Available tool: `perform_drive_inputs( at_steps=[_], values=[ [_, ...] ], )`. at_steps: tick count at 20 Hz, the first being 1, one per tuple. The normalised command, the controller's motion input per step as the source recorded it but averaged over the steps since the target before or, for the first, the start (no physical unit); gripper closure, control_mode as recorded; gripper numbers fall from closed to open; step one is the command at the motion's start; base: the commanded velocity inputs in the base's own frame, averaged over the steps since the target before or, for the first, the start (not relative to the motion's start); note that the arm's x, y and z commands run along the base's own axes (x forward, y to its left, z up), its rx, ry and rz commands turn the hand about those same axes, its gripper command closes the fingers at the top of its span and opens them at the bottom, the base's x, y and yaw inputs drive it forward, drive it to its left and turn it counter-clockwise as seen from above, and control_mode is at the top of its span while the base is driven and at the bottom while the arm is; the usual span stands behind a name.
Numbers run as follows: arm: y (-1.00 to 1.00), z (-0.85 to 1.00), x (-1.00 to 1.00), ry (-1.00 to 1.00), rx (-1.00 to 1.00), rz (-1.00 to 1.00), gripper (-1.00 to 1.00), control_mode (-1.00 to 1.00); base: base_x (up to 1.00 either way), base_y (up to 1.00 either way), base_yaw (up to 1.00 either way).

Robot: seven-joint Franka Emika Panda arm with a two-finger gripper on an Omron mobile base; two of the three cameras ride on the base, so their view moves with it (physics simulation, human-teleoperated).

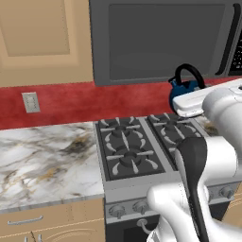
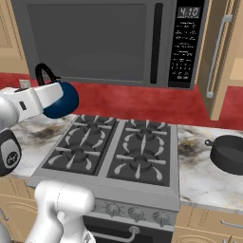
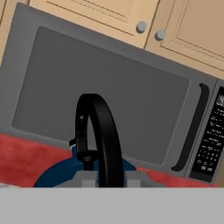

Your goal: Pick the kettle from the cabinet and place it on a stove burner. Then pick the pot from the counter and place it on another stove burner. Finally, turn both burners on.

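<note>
The blue kettle (image 1: 182, 89) (image 2: 65, 100) hangs in the air near the front of the stove, left of its middle in the right base view. My gripper (image 3: 107, 180) is shut on its black arched handle (image 3: 101, 135), seen close up in the hand view. Four burners under black grates lie below, such as the front left burner (image 2: 78, 158) and the back right one (image 2: 146, 130). The dark pot (image 2: 231, 154) sits on the marble counter (image 2: 204, 178) right of the stove. The tan cabinet door (image 2: 217, 57) with its silver bar handle stands open at upper right.
A grey microwave (image 2: 109, 42) hangs right above the stove, well behind the kettle. A red backsplash carries a wall outlet (image 1: 30, 101). Stove knobs (image 2: 135, 213) line the range's front. More marble counter (image 1: 42, 156) stretches left of the stove.
</note>
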Motion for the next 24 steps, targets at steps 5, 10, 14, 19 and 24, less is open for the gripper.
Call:
perform_drive_inputs(
  at_steps=[5,10,14,19,24],
  values=[
    [0.26,-0.22,0.00,0.00,0.03,-0.01,1.00,-1.00,0.00,0.00,0.00],
    [0.26,-0.23,0.00,-0.02,0.03,-0.02,1.00,-1.00,0.00,0.00,0.00],
    [0.25,-0.25,0.02,-0.06,0.04,-0.02,1.00,-1.00,0.00,0.00,0.00],
    [0.22,-0.18,0.06,-0.09,0.05,-0.04,1.00,-1.00,0.00,0.00,0.00],
    [0.02,-0.05,0.01,-0.01,0.01,0.00,1.00,-1.00,0.00,0.00,0.00]
  ],
)
